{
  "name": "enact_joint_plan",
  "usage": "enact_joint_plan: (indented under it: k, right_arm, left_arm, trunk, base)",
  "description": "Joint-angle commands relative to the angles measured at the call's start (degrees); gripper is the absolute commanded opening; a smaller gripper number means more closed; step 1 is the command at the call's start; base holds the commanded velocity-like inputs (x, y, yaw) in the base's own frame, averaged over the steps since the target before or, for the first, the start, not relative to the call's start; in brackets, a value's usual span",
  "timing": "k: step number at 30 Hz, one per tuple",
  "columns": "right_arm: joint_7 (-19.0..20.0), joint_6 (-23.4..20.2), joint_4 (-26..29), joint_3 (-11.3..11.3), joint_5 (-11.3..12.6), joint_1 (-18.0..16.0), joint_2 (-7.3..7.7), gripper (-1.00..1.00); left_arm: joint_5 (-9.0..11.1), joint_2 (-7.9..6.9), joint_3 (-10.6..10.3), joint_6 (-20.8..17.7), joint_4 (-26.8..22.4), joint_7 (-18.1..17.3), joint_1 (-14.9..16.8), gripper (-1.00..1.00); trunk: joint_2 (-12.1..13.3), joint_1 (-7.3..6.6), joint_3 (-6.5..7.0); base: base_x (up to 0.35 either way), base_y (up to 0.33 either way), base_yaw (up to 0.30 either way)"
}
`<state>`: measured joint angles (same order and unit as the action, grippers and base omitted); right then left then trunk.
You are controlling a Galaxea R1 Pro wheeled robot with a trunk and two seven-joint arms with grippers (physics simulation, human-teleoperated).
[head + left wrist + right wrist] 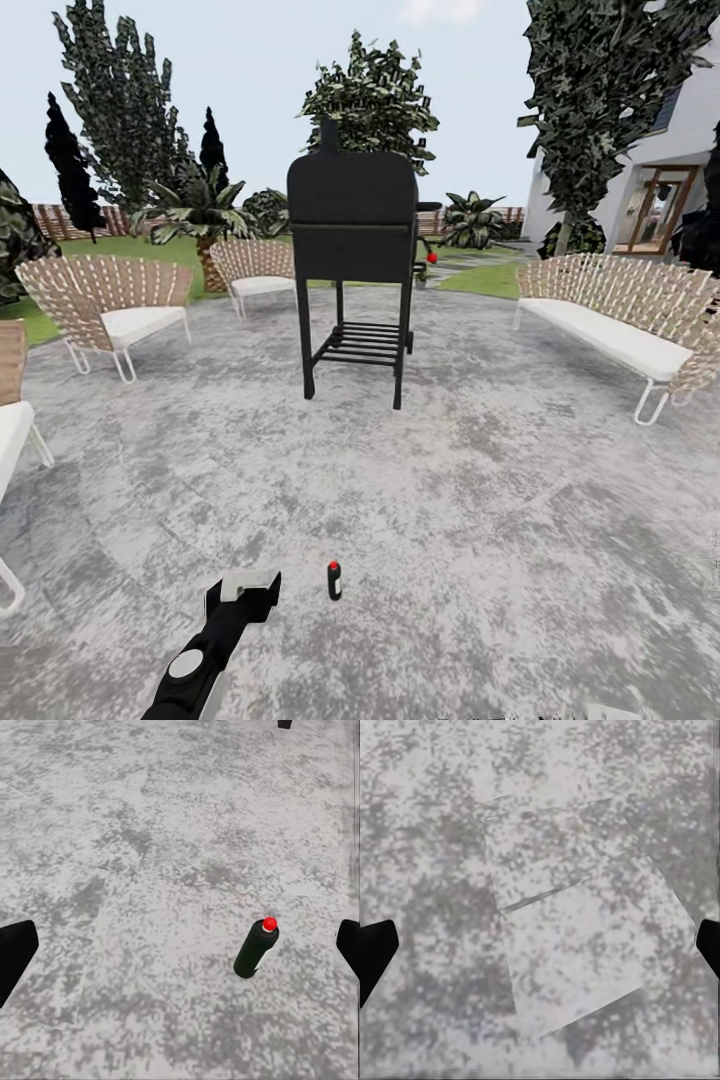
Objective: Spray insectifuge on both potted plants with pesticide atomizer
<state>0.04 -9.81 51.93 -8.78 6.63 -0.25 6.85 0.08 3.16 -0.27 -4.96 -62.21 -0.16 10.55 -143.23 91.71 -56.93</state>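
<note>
- Pesticide atomizer [334,580]: a slim dark bottle with a red spot on top, standing upright on the mottled grey patio [480,480], well in front of the grill and near the lower edge of the head view.
- In the left wrist view the pesticide atomizer [257,948] shows its dark body, a pale patch low on one side and its red cap; it stands between the two dark fingertips, nearer one of them and touching neither.
- Left gripper [180,952]: its fingers [15,956] sit at opposite edges of the wrist picture, spread wide and holding nothing. In the head view the left arm [215,640] reaches forward, its end just beside the bottle.
- Right gripper [540,952]: fingertips likewise far apart, with bare speckled paving between them; nothing is held.
- Black grill [352,260]: a barrel smoker on four legs with a slatted lower shelf, standing at the middle of the patio.
- Seating: wicker chairs [110,305] with white cushions to the left, and a wicker bench [625,325] to the right.
- Background: a palm [200,215], tall trees, lawn, a wooden fence and a white house [660,170].
</note>
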Motion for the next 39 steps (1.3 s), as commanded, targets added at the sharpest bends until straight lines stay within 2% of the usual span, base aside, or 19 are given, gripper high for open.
enact_joint_plan:
  k: [1,22,34,38,39]
  right_arm:
    - [0.0,-0.3,0.1,0.0,0.6,0.0,0.00,1.00]
    - [-0.1,-0.3,0.2,0.0,0.6,0.0,0.00,1.00]
    - [-0.1,-0.3,0.1,0.1,0.5,0.0,-0.16,1.00]
    - [-0.1,-0.3,0.1,0.4,0.1,0.0,-0.29,1.00]
    - [0.0,-0.9,0.1,0.4,0.1,0.0,-0.27,1.00]
  left_arm:
    - [0.0,0.00,0.0,-0.3,-0.1,0.0,0.0,1.00]
    - [-0.1,0.00,-0.1,-0.3,-0.1,0.0,0.0,1.00]
    - [-0.2,-0.09,0.1,-0.3,-0.1,0.0,0.0,1.00]
    - [-0.6,-0.21,0.2,-0.3,-0.1,0.0,0.0,1.00]
    - [-1.5,-0.23,0.2,-0.3,-0.1,0.0,0.0,1.00]
  trunk:
    - [0.0,-0.01,-0.04]
    - [0.0,-0.01,0.02]
    - [0.0,-0.01,0.28]
    - [0.0,-0.01,0.28]
    - [0.0,-0.01,0.28]
  base:
    - [0.005,0.077,-0.262]
    - [0.001,0.007,-0.038]
    - [0.008,-0.062,-0.132]
    - [0.122,0.062,-0.007]
    - [0.052,0.026,-0.002]
